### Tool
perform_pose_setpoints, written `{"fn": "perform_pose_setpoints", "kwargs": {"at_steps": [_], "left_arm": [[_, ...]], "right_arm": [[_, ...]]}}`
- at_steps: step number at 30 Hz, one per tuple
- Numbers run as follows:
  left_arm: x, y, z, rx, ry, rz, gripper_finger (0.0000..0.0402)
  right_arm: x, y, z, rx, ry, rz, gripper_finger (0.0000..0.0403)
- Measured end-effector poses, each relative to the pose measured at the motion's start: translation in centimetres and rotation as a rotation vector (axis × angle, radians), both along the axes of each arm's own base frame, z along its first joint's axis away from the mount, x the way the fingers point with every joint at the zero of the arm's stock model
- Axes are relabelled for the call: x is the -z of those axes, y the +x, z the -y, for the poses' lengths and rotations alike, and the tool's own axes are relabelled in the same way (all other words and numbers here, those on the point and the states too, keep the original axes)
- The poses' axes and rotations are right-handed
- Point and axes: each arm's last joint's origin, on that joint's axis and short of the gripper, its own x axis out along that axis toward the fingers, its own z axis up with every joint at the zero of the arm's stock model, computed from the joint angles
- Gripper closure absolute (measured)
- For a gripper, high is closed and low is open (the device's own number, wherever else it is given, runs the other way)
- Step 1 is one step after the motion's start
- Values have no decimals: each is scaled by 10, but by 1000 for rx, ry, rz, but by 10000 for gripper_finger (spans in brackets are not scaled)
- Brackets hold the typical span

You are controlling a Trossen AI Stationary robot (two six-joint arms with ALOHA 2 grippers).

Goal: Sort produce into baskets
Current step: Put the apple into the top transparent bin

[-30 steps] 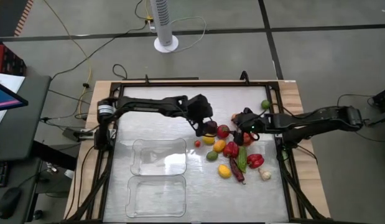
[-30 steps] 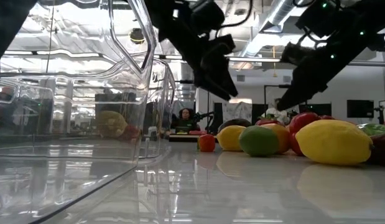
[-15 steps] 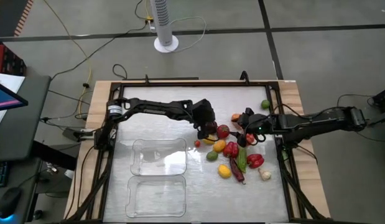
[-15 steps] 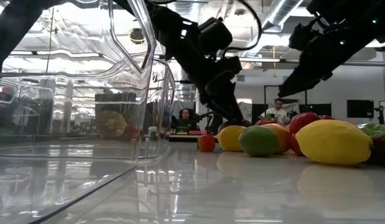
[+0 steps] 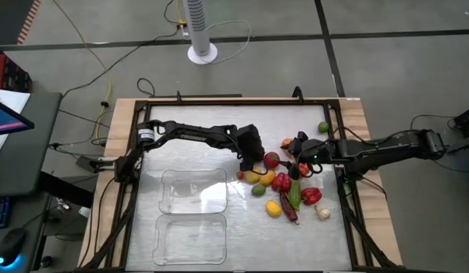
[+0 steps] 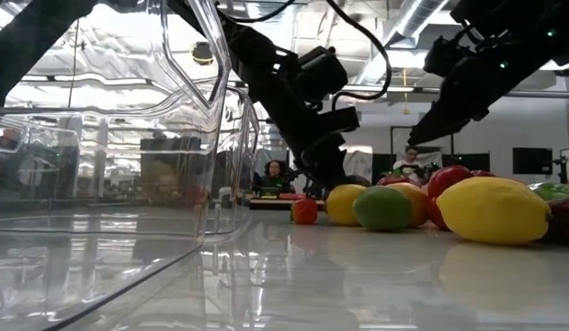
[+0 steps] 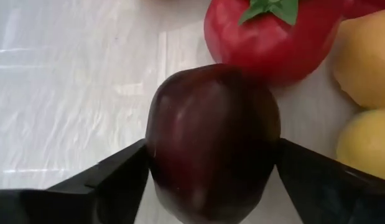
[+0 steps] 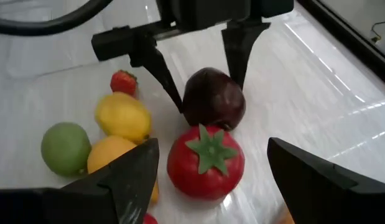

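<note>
A dark purple fruit (image 7: 211, 137) rests on the table at the far left of the produce pile, next to a red tomato (image 8: 206, 160). My left gripper (image 5: 254, 159) is down over it and closing on it; it also shows in the low view (image 6: 332, 173). My right gripper (image 5: 301, 157) is open and empty just right of the tomato, above the pile, fingers spread (image 8: 212, 149). Two clear baskets (image 5: 192, 189) (image 5: 190, 239) stand empty at the near left. Yellow, orange, green and red pieces (image 5: 273, 208) lie in the pile. My left gripper has the dark purple fruit between its two fingers, on two opposite sides (image 7: 153, 146) at about its widest part. The fingers (image 8: 170, 87) come from above, slanting from the table's left. The fruit sits on the table, touching the tomato.
A small strawberry (image 8: 122, 82), a yellow lemon (image 8: 122, 117), an orange piece and a lime (image 8: 66, 149) lie close to the dark purple fruit. A lone lime (image 5: 323, 127) sits at the far right. A white garlic piece (image 5: 323, 213) lies near right. A black frame rims the table.
My left gripper has come down from above the pile, a little toward the table's right and near edges, until its fingers stand on both sides of the dark purple fruit at table height. The fruit has stayed where it was.
</note>
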Motion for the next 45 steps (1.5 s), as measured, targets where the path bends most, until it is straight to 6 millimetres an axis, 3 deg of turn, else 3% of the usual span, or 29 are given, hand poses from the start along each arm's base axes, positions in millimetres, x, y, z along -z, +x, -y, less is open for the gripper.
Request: {"fn": "perform_pose_setpoints", "kwargs": {"at_steps": [5,8,11,15,20,24,29,34,39,45], "left_arm": [[-2,1,0,-10,-2,19,167],[-11,0,0,-7,5,38,172],[-36,-8,1,-11,50,51,171],[-87,-33,6,-31,85,58,162],[-138,-72,44,12,-10,84,162],[-152,-102,90,70,-69,92,162],[-151,-143,137,-23,-68,57,161],[-121,-171,161,-148,-155,-18,161],[-90,-181,169,-304,-165,-64,147],[-89,-182,169,-342,-194,-64,72]], "right_arm": [[0,0,0,3,5,1,76],[0,0,0,4,6,2,76],[0,0,0,5,6,5,76],[-4,1,1,-4,-13,38,76],[-6,5,2,-10,-18,73,76],[-1,9,0,-32,-7,49,76],[1,18,3,-56,-42,74,76],[-1,29,13,-146,10,149,76],[-2,43,29,-158,32,124,76],[8,62,29,-238,62,58,76]]}}
